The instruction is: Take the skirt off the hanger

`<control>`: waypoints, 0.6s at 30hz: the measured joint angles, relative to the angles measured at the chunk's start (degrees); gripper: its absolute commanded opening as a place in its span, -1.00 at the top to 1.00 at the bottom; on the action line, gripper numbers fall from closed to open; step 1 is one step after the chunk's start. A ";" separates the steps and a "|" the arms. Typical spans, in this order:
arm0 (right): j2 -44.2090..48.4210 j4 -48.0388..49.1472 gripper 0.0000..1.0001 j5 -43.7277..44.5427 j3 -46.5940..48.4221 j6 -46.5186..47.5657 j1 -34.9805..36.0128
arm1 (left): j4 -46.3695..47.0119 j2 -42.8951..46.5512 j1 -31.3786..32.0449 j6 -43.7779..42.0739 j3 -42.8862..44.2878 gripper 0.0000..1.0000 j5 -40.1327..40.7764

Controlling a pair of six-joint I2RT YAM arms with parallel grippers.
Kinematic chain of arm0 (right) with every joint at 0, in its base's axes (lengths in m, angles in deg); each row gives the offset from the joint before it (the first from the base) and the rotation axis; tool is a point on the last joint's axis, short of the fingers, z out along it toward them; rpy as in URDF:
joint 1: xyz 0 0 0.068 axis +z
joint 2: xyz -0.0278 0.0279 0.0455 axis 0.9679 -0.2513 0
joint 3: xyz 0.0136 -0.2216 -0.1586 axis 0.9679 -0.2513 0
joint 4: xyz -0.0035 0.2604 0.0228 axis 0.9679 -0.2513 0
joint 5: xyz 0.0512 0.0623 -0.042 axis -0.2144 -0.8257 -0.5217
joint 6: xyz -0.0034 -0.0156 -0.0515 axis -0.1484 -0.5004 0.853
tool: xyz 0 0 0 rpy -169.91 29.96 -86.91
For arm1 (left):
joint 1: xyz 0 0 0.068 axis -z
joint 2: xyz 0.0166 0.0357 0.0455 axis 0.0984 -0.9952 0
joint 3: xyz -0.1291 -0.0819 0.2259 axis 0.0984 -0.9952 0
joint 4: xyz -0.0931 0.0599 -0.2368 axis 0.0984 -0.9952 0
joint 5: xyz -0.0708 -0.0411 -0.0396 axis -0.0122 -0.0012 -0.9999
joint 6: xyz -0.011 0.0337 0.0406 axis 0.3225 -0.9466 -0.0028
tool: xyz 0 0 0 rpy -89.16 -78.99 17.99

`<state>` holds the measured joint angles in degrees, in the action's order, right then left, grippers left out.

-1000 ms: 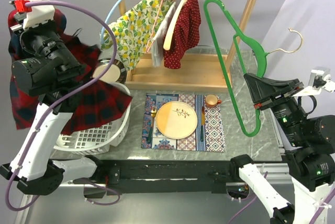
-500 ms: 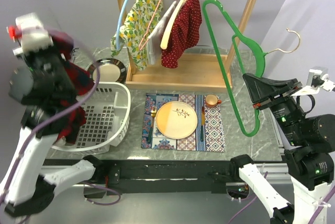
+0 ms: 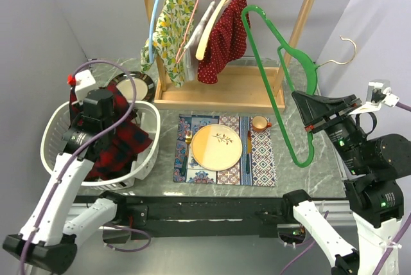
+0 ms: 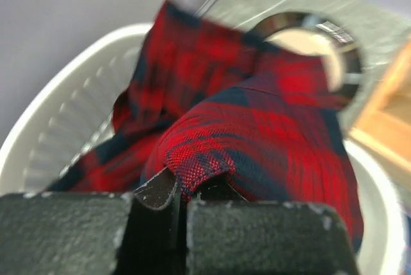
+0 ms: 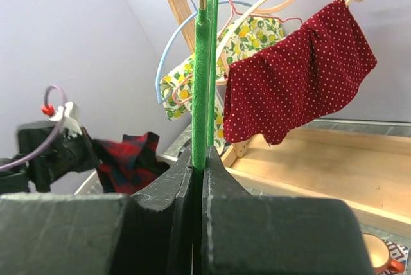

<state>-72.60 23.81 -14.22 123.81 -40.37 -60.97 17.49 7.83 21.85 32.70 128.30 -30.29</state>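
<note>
The red and navy plaid skirt point(image 3: 119, 143) lies bunched in the white laundry basket point(image 3: 149, 153) at the left; the left wrist view shows it point(image 4: 257, 127) close up. My left gripper point(image 3: 96, 117) is low over the basket and shut on a fold of the skirt point(image 4: 192, 162). My right gripper point(image 3: 309, 124) is shut on the bare green hanger point(image 3: 276, 82) and holds it upright at the right of the table. In the right wrist view the hanger point(image 5: 201, 82) stands up from between the shut jaws.
A wooden rack point(image 3: 308, 11) at the back holds a lemon-print garment point(image 3: 168, 31) and a red dotted garment point(image 3: 221, 40). A patterned mat point(image 3: 260, 159) carries a plate point(image 3: 217, 146) and an orange cup point(image 3: 259, 123). A dark-rimmed plate point(image 3: 142, 83) sits behind the basket.
My left arm has dropped from high at the left down to the basket, and the skirt went down into it. The right gripper has shifted the green hanger slightly left.
</note>
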 measured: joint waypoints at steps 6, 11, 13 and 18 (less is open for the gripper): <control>-0.04 0.00 1.00 0.26 -0.02 0.13 0.00 | 0.15 2.12 -13.90 7.41 -9.35 0.68 -5.53; -0.04 0.17 1.00 0.48 -0.79 0.11 0.00 | 0.68 2.86 -22.23 16.17 -15.61 0.26 -13.18; -0.09 0.02 1.00 0.48 -1.03 0.11 0.00 | -0.07 1.46 -22.75 19.54 -16.02 -0.42 -13.81; -0.11 0.00 1.00 0.70 -1.05 0.13 0.00 | -6.71 -1.14 -22.77 28.65 -13.94 -0.93 -10.71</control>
<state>-72.71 23.81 -13.52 122.76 -40.24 -60.97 10.78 6.69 -0.92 61.35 114.35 -41.00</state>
